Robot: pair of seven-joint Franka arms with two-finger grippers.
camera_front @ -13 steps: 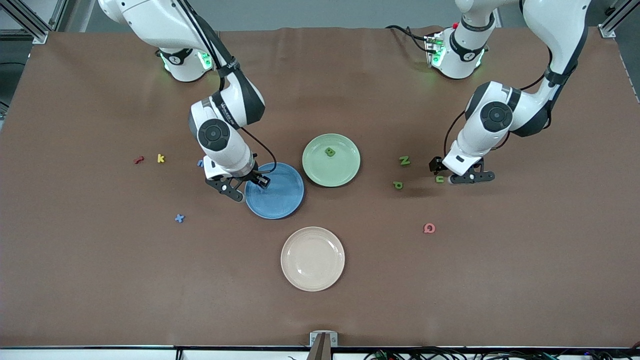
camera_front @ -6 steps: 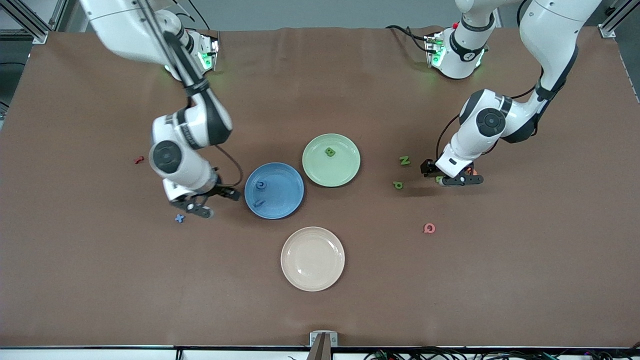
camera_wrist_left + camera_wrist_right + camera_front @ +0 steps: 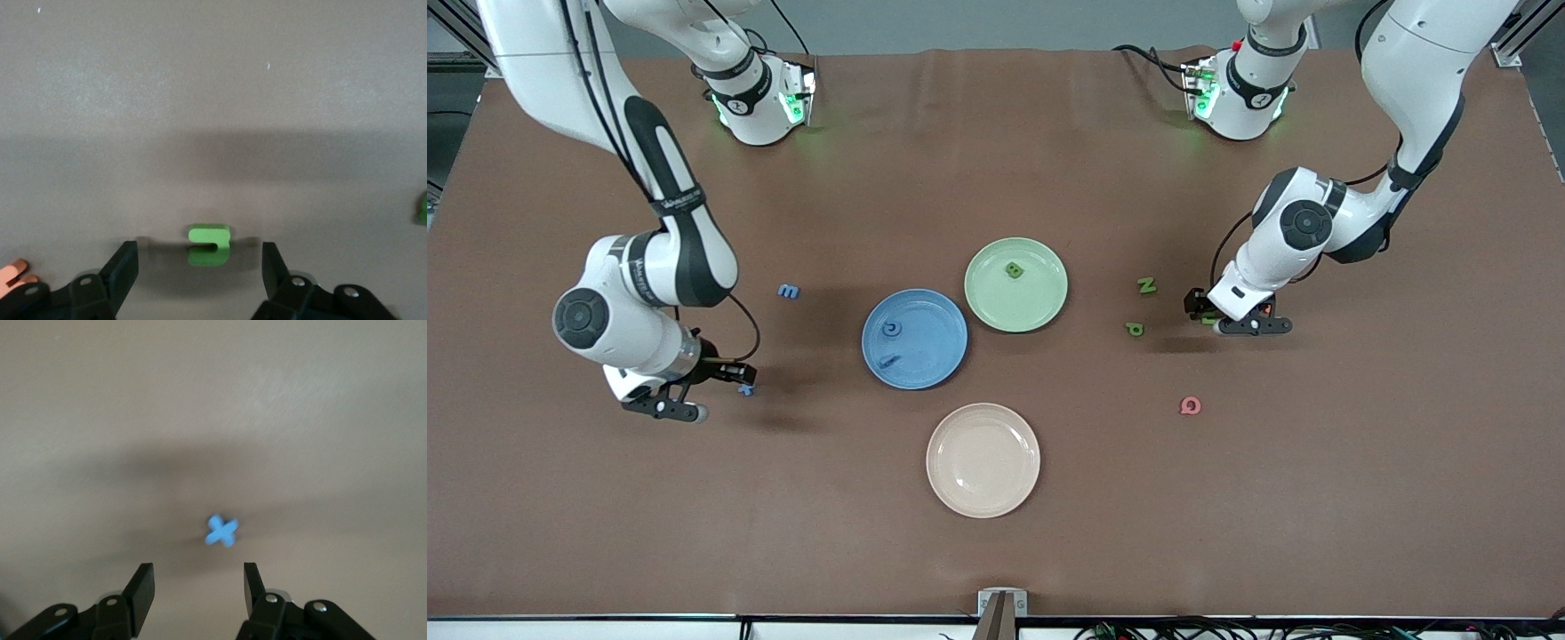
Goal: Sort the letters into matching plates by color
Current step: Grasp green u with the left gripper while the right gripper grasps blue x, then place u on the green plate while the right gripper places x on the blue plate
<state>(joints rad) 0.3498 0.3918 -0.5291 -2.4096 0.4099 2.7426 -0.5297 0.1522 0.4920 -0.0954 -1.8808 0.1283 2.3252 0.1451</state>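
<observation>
Now: left pincer (image 3: 199, 280) open astride green letter (image 3: 209, 245) | right pincer (image 3: 195, 593) open, blue X (image 3: 221, 531) just ahead

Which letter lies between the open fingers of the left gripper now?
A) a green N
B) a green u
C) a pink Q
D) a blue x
B: in the left wrist view, the green u sits on the table between the open fingers of the left gripper.
</observation>
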